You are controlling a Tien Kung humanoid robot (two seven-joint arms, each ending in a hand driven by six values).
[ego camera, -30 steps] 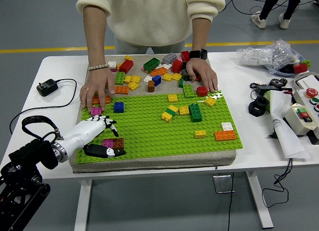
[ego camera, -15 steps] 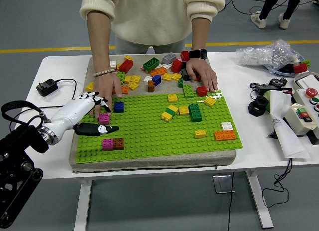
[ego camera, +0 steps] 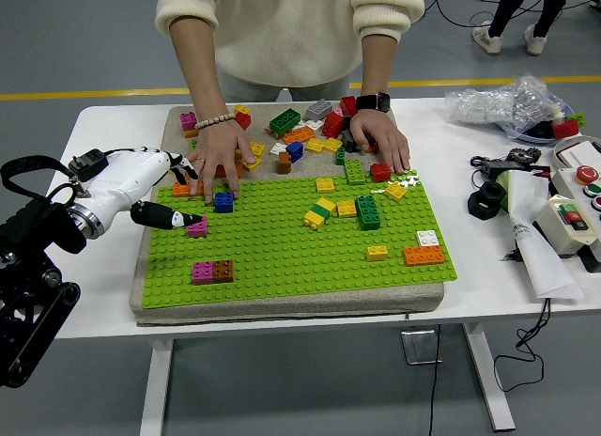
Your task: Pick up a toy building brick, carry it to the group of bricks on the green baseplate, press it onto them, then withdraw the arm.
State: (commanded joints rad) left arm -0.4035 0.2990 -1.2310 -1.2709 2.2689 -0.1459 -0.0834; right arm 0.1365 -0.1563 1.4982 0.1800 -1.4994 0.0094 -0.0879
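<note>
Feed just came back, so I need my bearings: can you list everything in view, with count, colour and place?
baseplate: one, green, on a grey mat at table centre.
magenta-and-brown pair: two bricks joined, baseplate near-left.
pink brick: one, at the left hand's thumb tip.
blue brick: one, baseplate far-left.
orange brick: one, baseplate right.
loose bricks: many, mixed colours, far edge.
charger: one, black, table left.
plastic bag: one, clear, far right.
button box: one, right edge.
person's hands: two, resting among the far bricks.
left hand: white, at baseplate's left edge.
</note>
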